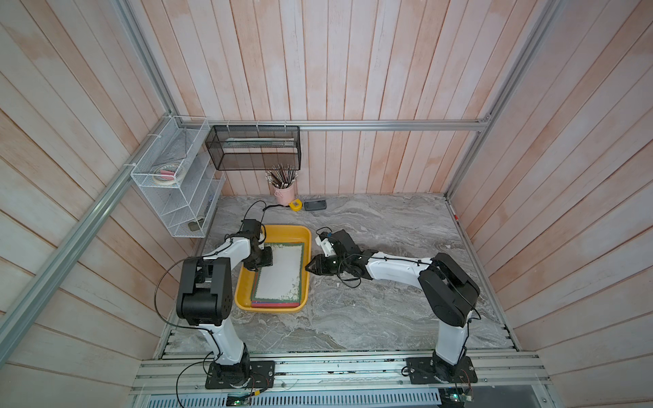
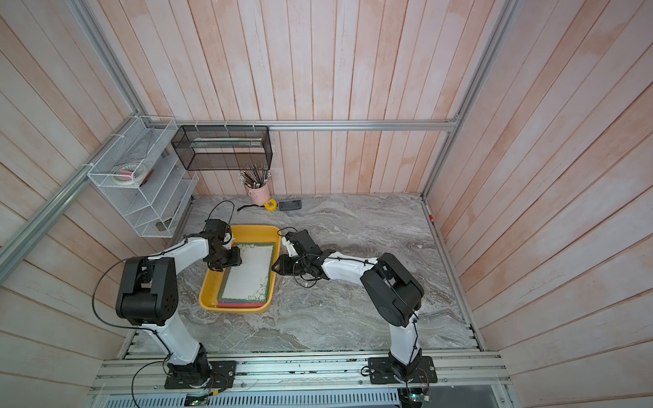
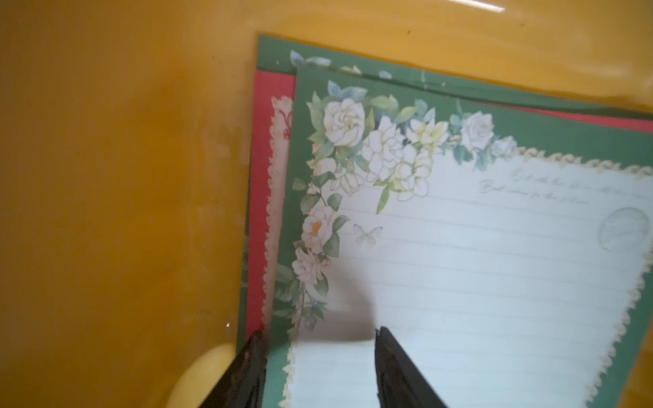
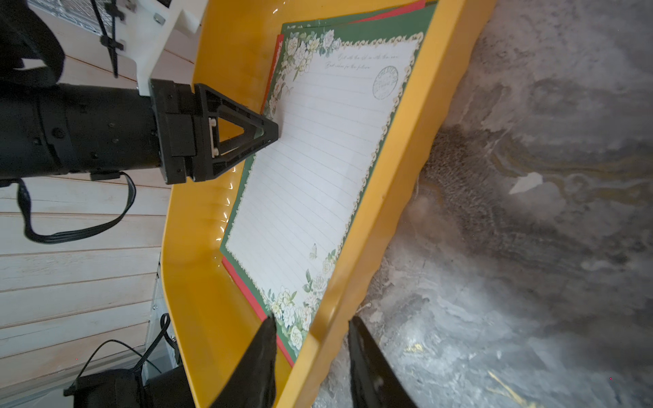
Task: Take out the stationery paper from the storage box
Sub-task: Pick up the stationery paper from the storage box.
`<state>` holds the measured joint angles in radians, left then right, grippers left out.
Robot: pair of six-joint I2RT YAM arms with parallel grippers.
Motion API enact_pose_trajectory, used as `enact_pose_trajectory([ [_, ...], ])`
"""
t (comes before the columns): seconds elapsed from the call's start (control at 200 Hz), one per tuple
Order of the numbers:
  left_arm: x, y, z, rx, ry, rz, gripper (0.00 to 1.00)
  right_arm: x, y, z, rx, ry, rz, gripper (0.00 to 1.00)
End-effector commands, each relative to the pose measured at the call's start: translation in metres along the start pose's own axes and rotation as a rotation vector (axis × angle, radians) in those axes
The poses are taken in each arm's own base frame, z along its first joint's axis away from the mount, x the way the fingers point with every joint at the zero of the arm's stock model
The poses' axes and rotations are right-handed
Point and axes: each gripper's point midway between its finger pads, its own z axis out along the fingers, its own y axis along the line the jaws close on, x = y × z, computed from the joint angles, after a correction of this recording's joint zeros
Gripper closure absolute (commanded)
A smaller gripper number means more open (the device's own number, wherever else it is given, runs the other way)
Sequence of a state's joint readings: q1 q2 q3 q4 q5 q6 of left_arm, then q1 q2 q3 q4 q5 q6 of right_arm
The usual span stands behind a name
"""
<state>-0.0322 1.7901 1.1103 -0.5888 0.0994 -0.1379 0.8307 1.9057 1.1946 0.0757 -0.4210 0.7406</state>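
The yellow storage box [image 1: 282, 229] [image 2: 247, 229] lies on the marble table, left of centre. In it is a stack of stationery paper [image 1: 281, 272] [image 2: 251, 270]: a green-bordered white lined sheet [image 3: 477, 247] [image 4: 318, 159] on top, with red [image 3: 259, 159] and green sheets under it. My left gripper [image 1: 270, 256] [image 3: 319, 332] [image 4: 272, 132] is low inside the box at the stack's left edge. Its jaws stand apart, and the top sheet's edge lies flat between them. My right gripper [image 1: 306, 267] [image 4: 311, 319] straddles the box's right wall [image 4: 399, 148], one finger inside and one outside, not yet closed on it.
At the back wall stand a pink cup of pencils [image 1: 284, 192], a yellow tape measure [image 1: 295, 205] and a small dark device [image 1: 315, 205]. A black mesh basket [image 1: 252, 148] and a white wire rack [image 1: 176, 183] hang above the back left corner.
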Motion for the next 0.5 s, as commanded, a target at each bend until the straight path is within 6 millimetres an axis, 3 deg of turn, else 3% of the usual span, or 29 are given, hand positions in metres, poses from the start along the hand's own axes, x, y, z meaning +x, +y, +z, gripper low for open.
enact_pose_trajectory([
  [0.0, -0.003, -0.003, 0.0, 0.004, 0.008, 0.02, 0.48, 0.0, 0.006, 0.006, -0.016, 0.01, 0.0, 0.63],
  [0.495, -0.009, -0.017, -0.01, 0.081, -0.027, 0.022, 0.48, 0.002, 0.004, 0.011, -0.034, 0.011, 0.024, 0.7],
])
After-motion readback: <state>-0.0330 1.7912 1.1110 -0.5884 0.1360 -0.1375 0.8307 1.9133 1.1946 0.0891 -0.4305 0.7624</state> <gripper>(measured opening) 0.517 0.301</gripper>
